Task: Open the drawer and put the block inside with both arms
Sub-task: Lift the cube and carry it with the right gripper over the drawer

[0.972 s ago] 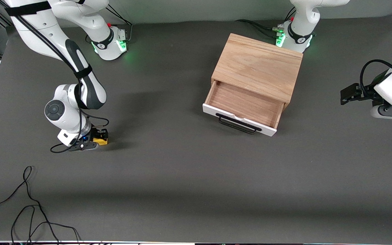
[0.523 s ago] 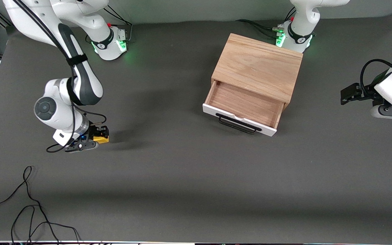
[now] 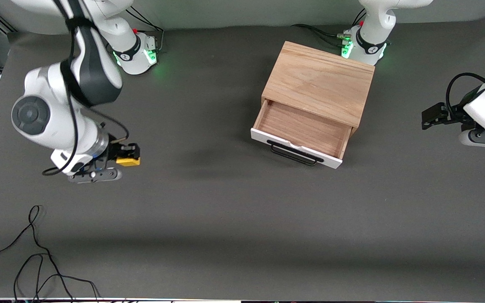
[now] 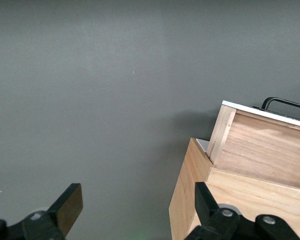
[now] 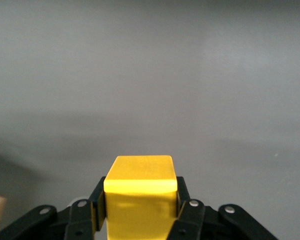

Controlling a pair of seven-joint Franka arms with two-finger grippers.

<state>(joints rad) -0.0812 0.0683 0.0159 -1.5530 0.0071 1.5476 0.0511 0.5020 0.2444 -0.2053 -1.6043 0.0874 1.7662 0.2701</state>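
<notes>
Clamping the block between its fingers, the right gripper hangs above the table.

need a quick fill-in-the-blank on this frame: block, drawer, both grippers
1. The right gripper is shut on the yellow ____.
2. The drawer in the wooden box stands ____.
3. The inside of the drawer holds ____.
4. The left gripper waits beside the box with its jaws ____.

Missing words: block; open; nothing; open
</notes>
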